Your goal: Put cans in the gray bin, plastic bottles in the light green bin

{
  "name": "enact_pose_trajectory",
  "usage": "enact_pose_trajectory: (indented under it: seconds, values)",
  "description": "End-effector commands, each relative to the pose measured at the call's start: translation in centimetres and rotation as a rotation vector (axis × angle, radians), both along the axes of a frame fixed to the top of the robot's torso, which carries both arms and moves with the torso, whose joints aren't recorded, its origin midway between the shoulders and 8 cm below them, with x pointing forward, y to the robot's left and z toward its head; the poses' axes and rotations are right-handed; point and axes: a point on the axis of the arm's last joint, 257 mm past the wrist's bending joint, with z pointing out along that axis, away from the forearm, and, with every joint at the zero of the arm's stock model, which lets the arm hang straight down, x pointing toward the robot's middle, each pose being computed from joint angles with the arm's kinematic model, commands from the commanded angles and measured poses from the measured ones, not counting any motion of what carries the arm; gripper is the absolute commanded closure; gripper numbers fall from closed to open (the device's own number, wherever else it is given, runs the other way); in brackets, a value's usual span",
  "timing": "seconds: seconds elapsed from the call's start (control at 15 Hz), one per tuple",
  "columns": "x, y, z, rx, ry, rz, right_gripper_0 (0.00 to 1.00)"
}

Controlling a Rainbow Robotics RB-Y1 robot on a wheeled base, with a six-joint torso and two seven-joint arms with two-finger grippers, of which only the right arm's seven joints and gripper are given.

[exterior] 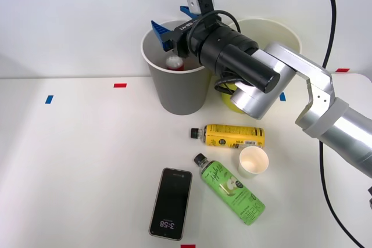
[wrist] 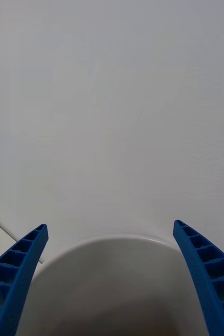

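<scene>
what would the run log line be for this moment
right gripper: open over gray bin | red can: inside gray bin | yellow-label bottle, green bottle: lying on table | next: likely a bottle

The white table [exterior: 75,161] had 2 tall bins standing at its back, a gray bin [exterior: 174,88] and a light green bin [exterior: 232,101] just beside it. In front lay a yellow bottle [exterior: 231,136] and a green bottle [exterior: 231,189], both on their sides. A white paper cup [exterior: 253,161] stood between them. A black phone [exterior: 171,203] lay flat near the green bottle. Small red and blue tape marks [exterior: 120,85] were stuck on the table.
</scene>
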Motion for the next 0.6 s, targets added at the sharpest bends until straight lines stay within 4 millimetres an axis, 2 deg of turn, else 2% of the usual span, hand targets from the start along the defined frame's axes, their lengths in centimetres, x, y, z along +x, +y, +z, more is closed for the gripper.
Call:
enact_pose_trajectory:
  seconds: [0.07,0.2,0.4,0.47,0.6]
  values:
    - [-1.7,-1.7,0.0,0.017,-0.056,0.084,0.0]
    - [-4.7,-3.5,0.5,0.059,-0.081,0.137,0.0]
    - [-10.1,-7.2,1.7,0.144,-0.083,0.152,0.0]
    - [-12.3,-9.0,2.1,0.178,-0.08,0.145,0.0]
    - [-15.4,-12.2,2.8,0.207,-0.085,0.113,0.0]
